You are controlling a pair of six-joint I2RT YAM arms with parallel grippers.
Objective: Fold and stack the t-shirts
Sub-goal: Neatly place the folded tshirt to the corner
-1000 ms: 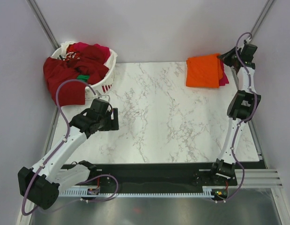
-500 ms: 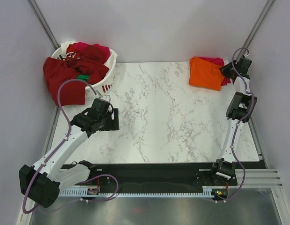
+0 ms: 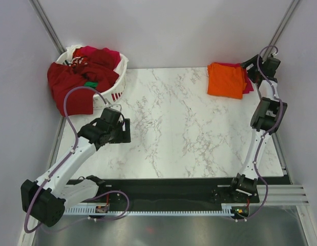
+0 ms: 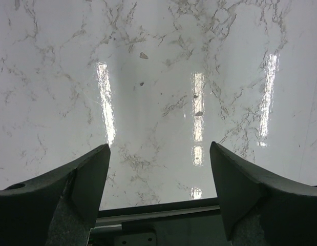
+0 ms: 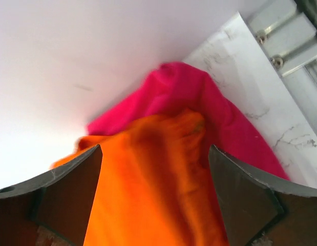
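A folded orange t-shirt [image 3: 226,80] lies on a folded magenta-pink t-shirt [image 3: 246,82] at the table's far right corner. My right gripper [image 3: 250,72] hangs open at their right edge, with the orange t-shirt [image 5: 148,179] loose beyond the spread fingers and the pink t-shirt [image 5: 219,118] beneath it. Dark red t-shirts [image 3: 76,84] with a bit of green cloth [image 3: 90,84] spill from the white basket [image 3: 117,89] at the far left. My left gripper [image 3: 126,130] is open over bare marble [image 4: 158,92], in front of the basket, with nothing between its fingers.
The marble table [image 3: 173,133] spans the middle. Grey walls close in the back and sides, with metal frame posts at both far corners. A black strip [image 3: 163,187] and a metal rail run along the near edge by the arm bases.
My right gripper has opened and let go of the orange t-shirt, which has shifted slightly right and back onto the pink one. The left arm has stayed put.
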